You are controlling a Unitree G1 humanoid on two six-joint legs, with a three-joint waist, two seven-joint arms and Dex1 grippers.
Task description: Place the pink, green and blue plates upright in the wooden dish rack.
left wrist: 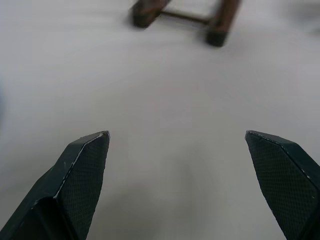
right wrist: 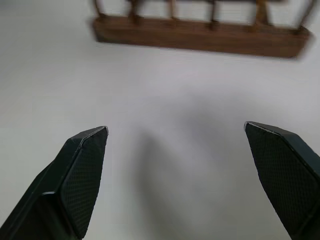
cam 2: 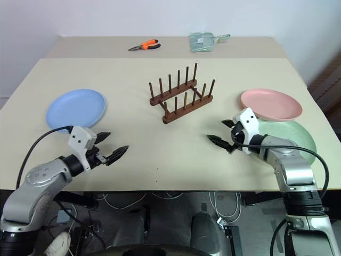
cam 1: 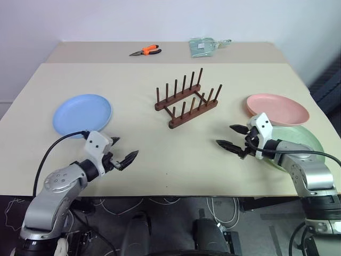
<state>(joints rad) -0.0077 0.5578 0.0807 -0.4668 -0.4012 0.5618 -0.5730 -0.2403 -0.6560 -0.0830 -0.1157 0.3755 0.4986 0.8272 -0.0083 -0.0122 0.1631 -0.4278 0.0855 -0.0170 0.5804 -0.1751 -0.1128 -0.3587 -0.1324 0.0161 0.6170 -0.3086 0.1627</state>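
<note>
The wooden dish rack (cam 1: 186,99) stands empty in the middle of the table, its pegs upright. Flat on the left lies the blue plate (cam 1: 82,114). The pink plate (cam 1: 277,109) lies on the right, resting partly over the green plate (cam 1: 305,140) nearer the front edge. My left gripper (cam 1: 123,150) hovers open over bare table in front of the blue plate. My right gripper (cam 1: 233,137) stands open just left of the pink and green plates, pointing toward the rack. Nothing sits between either pair of fingers; the rack (right wrist: 200,37) lies ahead in the right wrist view.
Orange-handled pliers (cam 1: 145,51) and a clear bag with something green (cam 1: 203,47) lie on the far table. The table's front edge (cam 1: 160,193) runs just below both grippers, and its right edge passes close to the green plate.
</note>
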